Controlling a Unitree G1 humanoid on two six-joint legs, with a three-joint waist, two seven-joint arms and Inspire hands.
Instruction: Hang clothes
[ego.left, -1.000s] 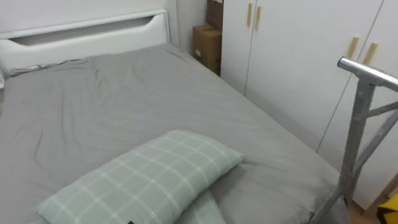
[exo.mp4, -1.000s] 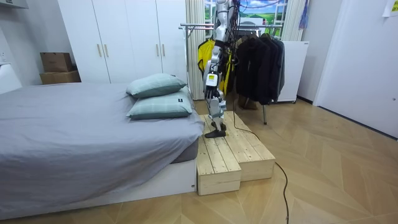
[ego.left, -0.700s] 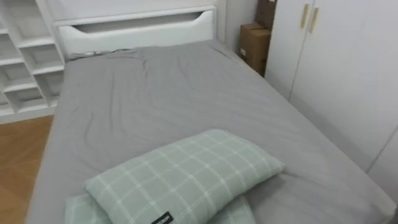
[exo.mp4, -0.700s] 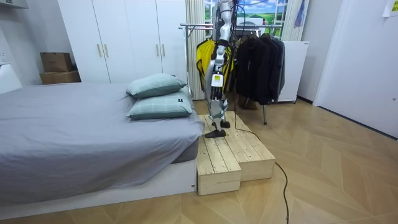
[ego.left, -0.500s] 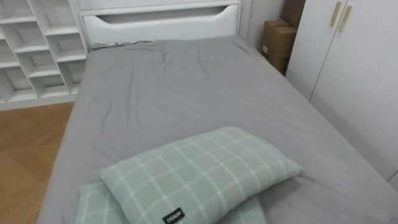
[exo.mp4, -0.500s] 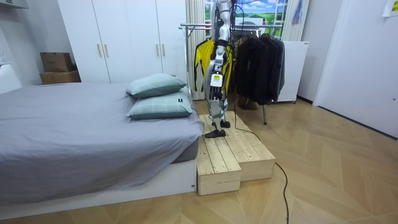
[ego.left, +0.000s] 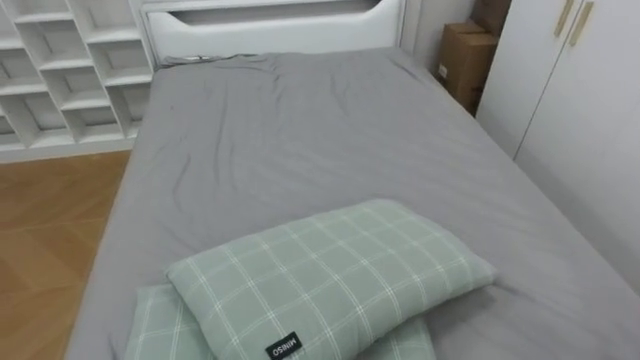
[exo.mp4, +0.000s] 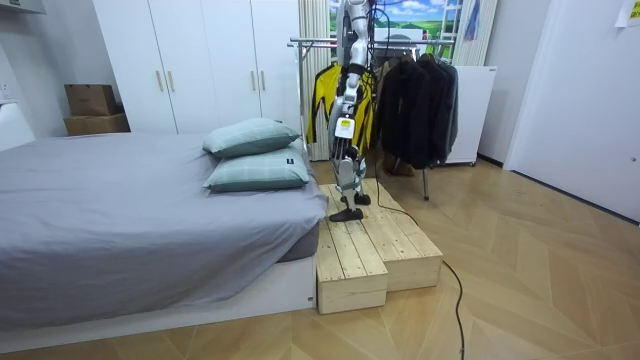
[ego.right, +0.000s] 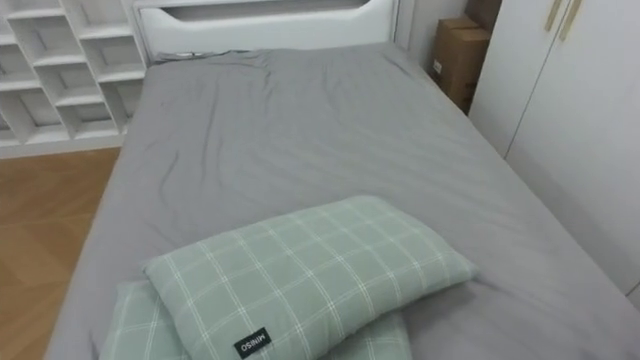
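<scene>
Robot stands on one stepped wooden platform (exo.mp4: 375, 250) beside one bed (ego.left: 300, 150) bearing two stacked checked pillows (ego.left: 330, 275). One yellow garment (exo.mp4: 322, 100) hangs on the rack (exo.mp4: 310, 43) behind it. Left hand (exo.mp4: 341, 130): grip cannot be told.

Both eye views look down on bed (ego.left: 300, 150) and pillows (ego.left: 330, 275); the distant room view shares them.

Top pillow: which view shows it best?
The left eye view: the top pillow is close, seen from above, checks plain. The right eye view shows the same; the room view shows it far off, side-on.
</scene>
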